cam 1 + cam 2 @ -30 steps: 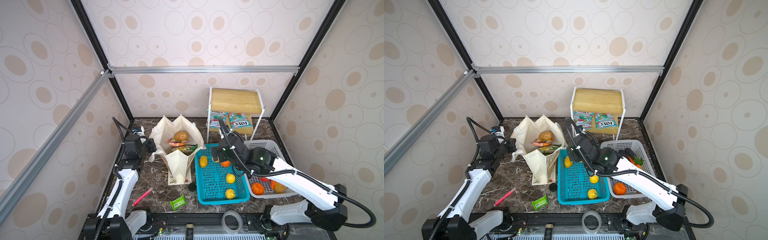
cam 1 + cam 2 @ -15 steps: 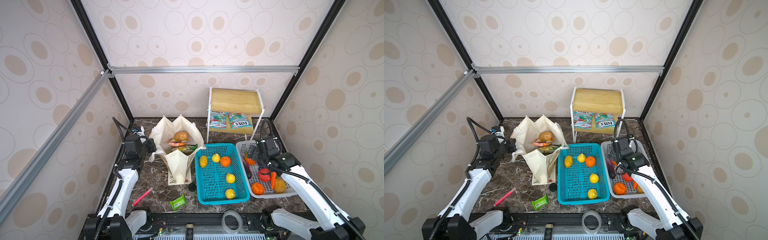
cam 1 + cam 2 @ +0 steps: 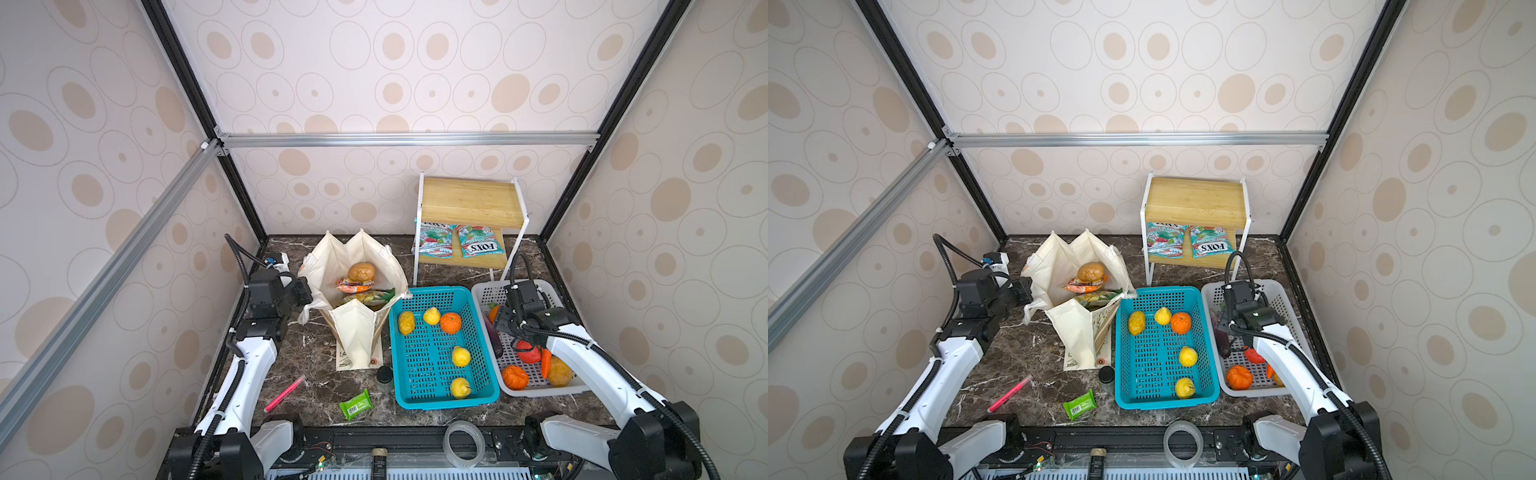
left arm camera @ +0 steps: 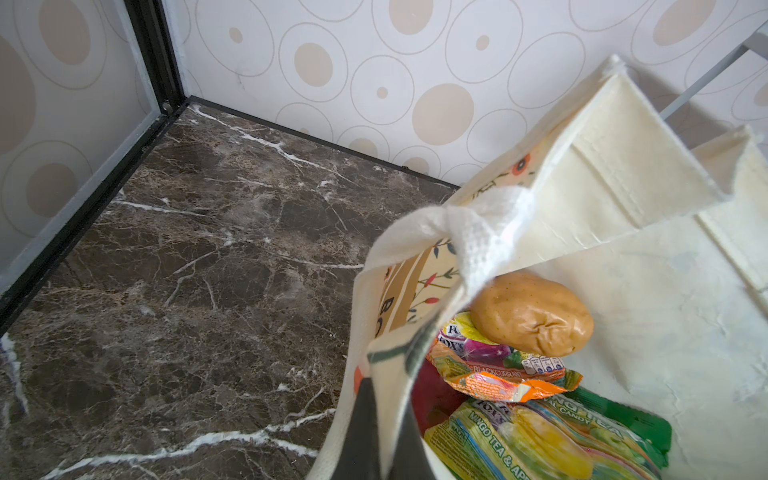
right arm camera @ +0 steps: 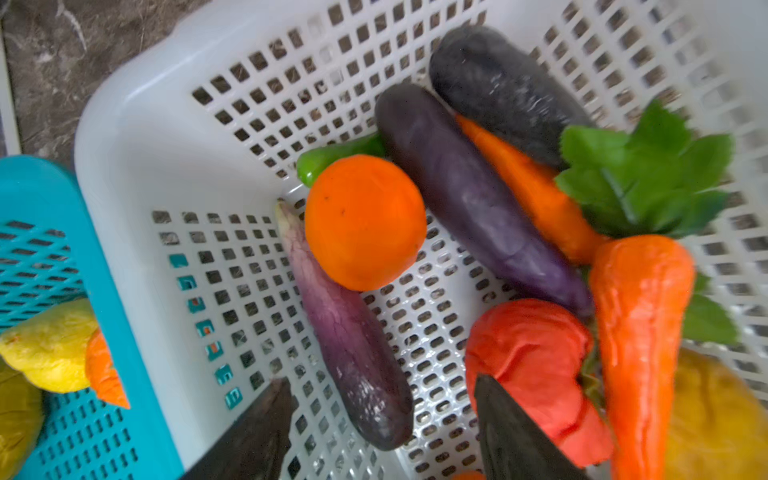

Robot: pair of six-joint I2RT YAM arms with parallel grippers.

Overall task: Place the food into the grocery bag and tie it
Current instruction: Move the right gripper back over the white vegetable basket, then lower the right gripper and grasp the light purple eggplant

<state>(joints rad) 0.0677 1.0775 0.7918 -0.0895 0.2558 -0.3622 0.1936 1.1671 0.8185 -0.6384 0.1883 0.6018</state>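
The cream grocery bag (image 3: pixel 353 332) (image 3: pixel 1077 332) stands open at the back left. Inside it lie a brown potato (image 3: pixel 360 271) (image 4: pixel 532 313), an orange snack packet (image 4: pixel 498 374) and a green-yellow packet (image 4: pixel 540 440). My left gripper (image 3: pixel 305 291) (image 4: pixel 376 415) is shut on the bag's left rim. My right gripper (image 3: pixel 498 322) (image 5: pixel 380 380) hangs open low in the white basket (image 3: pixel 540 390). Its fingers stand on either side of the tip of a pale purple eggplant (image 5: pixel 353 353) without touching it. A round orange fruit (image 5: pixel 365 222) and a red pepper (image 5: pixel 532 365) lie close by.
A blue basket (image 3: pixel 440 401) with yellow fruits and an orange sits between bag and white basket. A wooden shelf (image 3: pixel 469 199) with two sweet packets stands behind. On the marble in front lie a pink marker (image 3: pixel 284 392), a green packet (image 3: pixel 355 404) and a small jar (image 3: pixel 384 378).
My right arm swung from the blue basket's back part over to the white basket and came down into it, its jaws narrowing. The left arm kept still.
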